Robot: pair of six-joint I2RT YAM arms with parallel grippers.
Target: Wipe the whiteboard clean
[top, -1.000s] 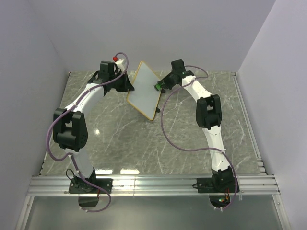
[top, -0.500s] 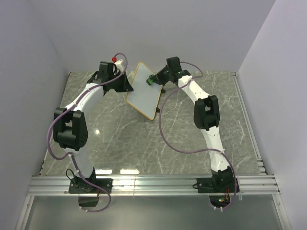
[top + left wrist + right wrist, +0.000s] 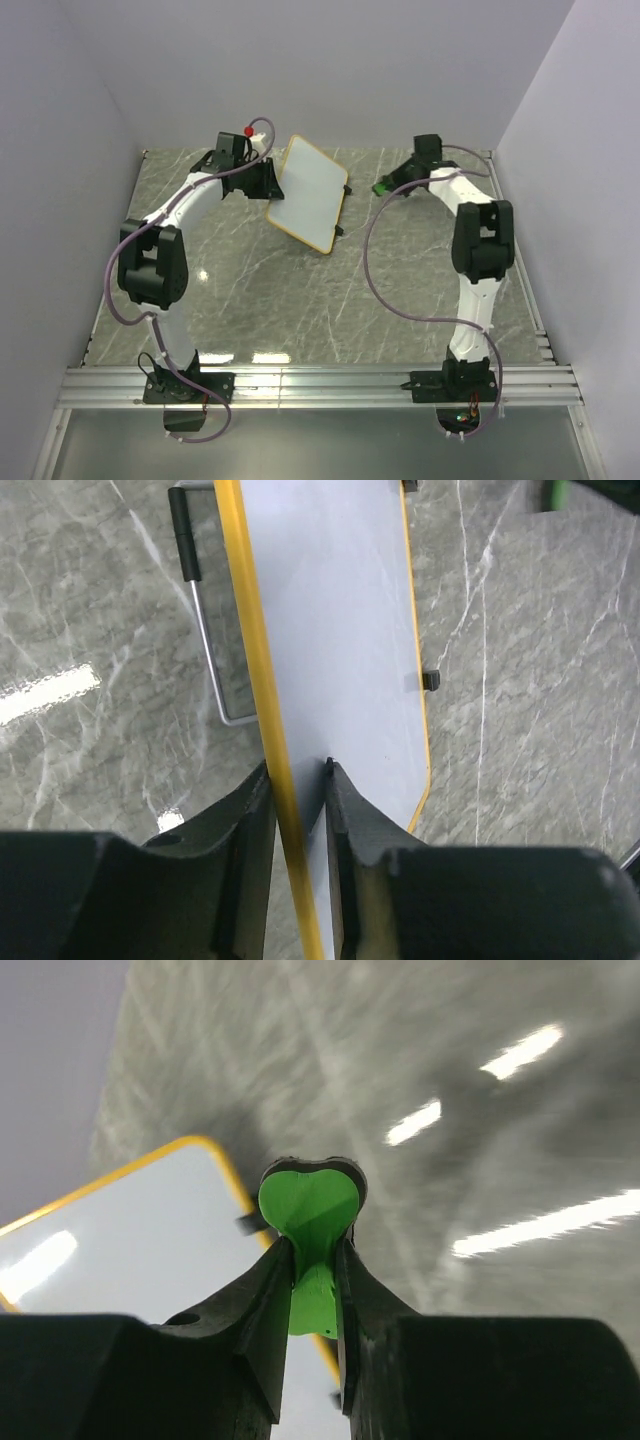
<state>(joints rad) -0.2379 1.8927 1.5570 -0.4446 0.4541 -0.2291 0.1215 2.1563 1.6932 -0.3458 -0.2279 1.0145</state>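
Observation:
The whiteboard [image 3: 310, 196] is white with a thin yellow frame and small black feet, its face blank, standing tilted on the table at the back middle. My left gripper [image 3: 268, 183] is opening at its left edge; in the left wrist view the fingers [image 3: 345, 810] straddle the yellow frame [image 3: 262, 680]. My right gripper [image 3: 385, 186] is shut on a small green eraser [image 3: 381, 187], to the right of the board and apart from it. In the right wrist view the eraser [image 3: 311, 1210] sits between the jaws, with the board [image 3: 120, 1250] beyond at the left.
A grey marble table [image 3: 300, 300] lies between lilac walls. An aluminium rail [image 3: 320, 385] runs along the near edge at the arm bases. A wire stand [image 3: 205, 630] shows behind the board in the left wrist view.
My right gripper has pulled the green eraser off the board's face and swung right, away from it. The left gripper has tilted the board a little and is now letting it go.

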